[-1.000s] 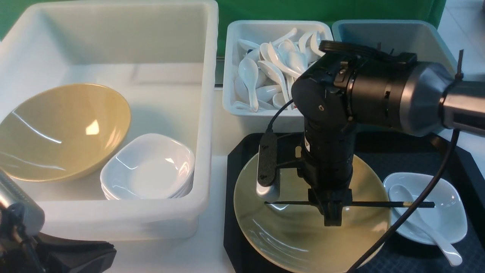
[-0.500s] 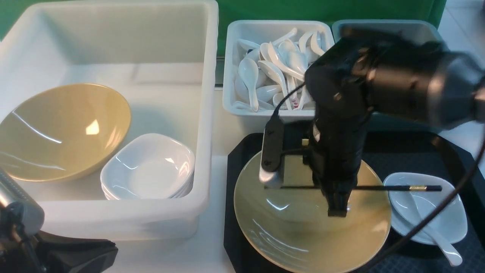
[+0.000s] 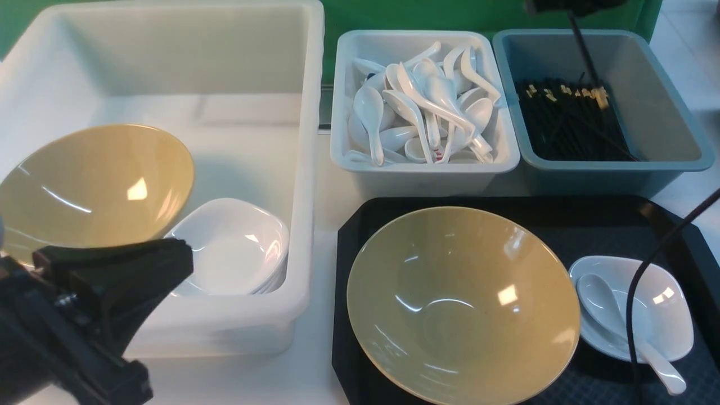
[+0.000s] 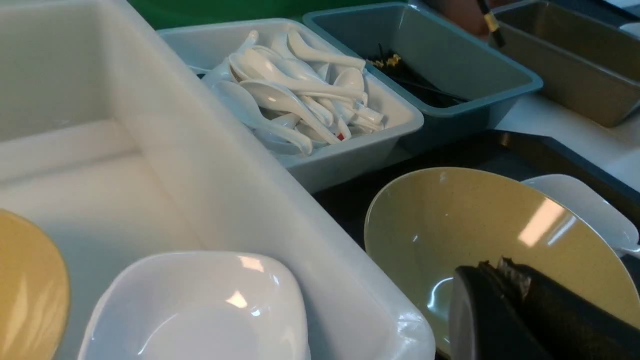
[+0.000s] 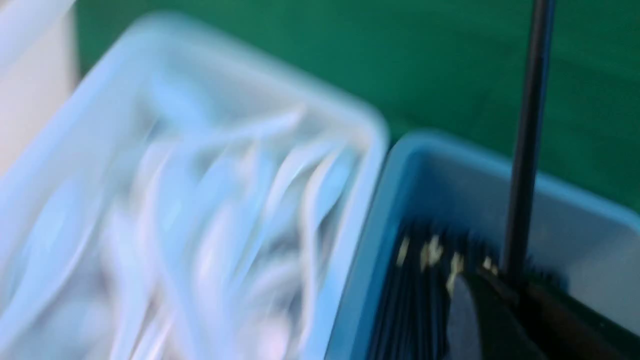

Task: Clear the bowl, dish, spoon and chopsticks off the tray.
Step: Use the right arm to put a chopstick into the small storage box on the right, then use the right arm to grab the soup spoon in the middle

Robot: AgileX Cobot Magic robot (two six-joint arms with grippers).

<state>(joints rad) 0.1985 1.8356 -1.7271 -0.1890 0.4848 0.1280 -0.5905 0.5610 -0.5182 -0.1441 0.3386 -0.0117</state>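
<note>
Right jaws: clamped on chopsticks (image 5: pixel 525 150), beyond tray (image 3: pixel 607 225), above grey-blue tub (image 3: pixel 658 101).
Left jaws: pressed together, empty, left of tray.
Bowl (image 3: pixel 461 304): on tray, left half.
Dish (image 3: pixel 669 315), spoon (image 3: pixel 593 287): on tray, right end.

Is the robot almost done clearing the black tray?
Not yet. The thin black chopsticks are off the flat black plastic tray, held by the right gripper over the grey-blue tub of chopsticks, not yet dropped. The big mustard-tan bowl, the small white dish and the white ceramic spoon lying in it all sit on the tray.
</note>
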